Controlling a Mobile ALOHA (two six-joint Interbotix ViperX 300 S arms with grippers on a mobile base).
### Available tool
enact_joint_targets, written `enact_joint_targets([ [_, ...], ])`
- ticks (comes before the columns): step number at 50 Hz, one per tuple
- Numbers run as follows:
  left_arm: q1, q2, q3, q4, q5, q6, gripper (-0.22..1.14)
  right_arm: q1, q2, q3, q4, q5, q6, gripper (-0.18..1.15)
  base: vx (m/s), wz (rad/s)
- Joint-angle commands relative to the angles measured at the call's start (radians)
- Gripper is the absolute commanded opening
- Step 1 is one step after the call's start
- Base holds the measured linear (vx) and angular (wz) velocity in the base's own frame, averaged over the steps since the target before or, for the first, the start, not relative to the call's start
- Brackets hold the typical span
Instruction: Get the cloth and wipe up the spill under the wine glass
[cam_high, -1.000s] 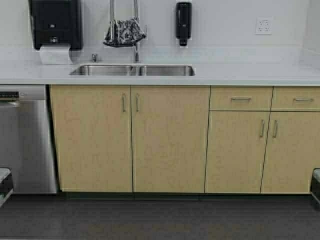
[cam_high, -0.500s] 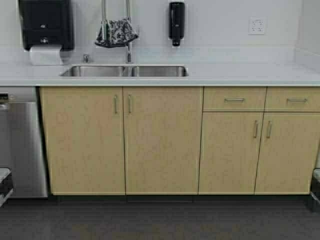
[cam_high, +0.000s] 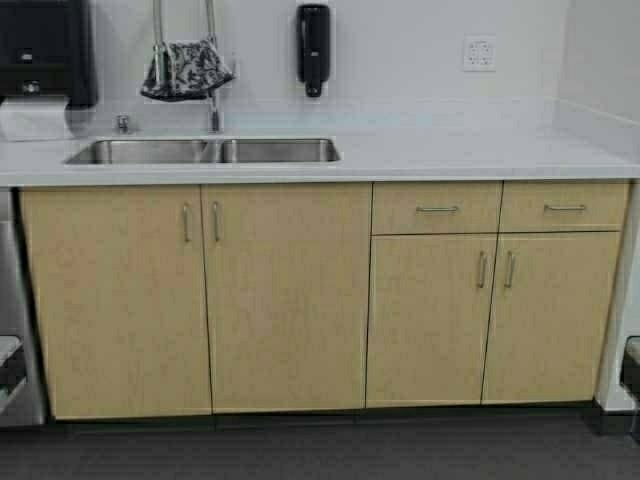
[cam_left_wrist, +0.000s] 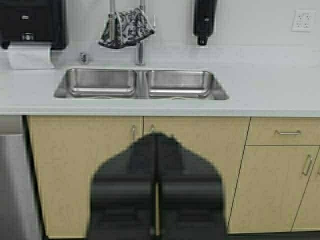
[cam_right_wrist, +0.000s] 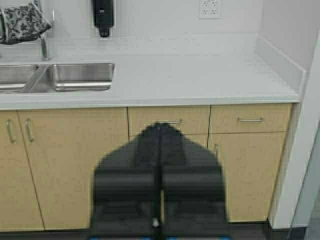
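Observation:
The cloth (cam_high: 186, 68), dark grey and white with a leafy pattern, hangs over the tall faucet above the double sink (cam_high: 205, 151). It also shows in the left wrist view (cam_left_wrist: 125, 27) and at the edge of the right wrist view (cam_right_wrist: 22, 21). No wine glass or spill is in view. My left gripper (cam_left_wrist: 156, 136) is shut and empty, held low in front of the cabinet doors. My right gripper (cam_right_wrist: 160, 126) is shut and empty too, in front of the drawers. Both are far from the counter.
A white countertop (cam_high: 450, 150) runs over tan cabinets (cam_high: 290, 300). A black paper towel dispenser (cam_high: 45, 45) and a black soap dispenser (cam_high: 313, 48) hang on the wall. A wall corner (cam_high: 615, 300) closes the right end. Dark floor lies before the cabinets.
The robot has driven to the right and a little closer: the sink, cloth and cabinets shift left in the high view. Both arms stay parked and shut.

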Motion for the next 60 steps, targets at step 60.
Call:
enact_joint_targets([
  [60, 0.002, -0.081, 0.074, -0.006, -0.023, -0.014, 0.03, -0.003, -0.048, -0.015, -0.003, -0.014, 0.049, 0.05, 0.4, 0.09],
])
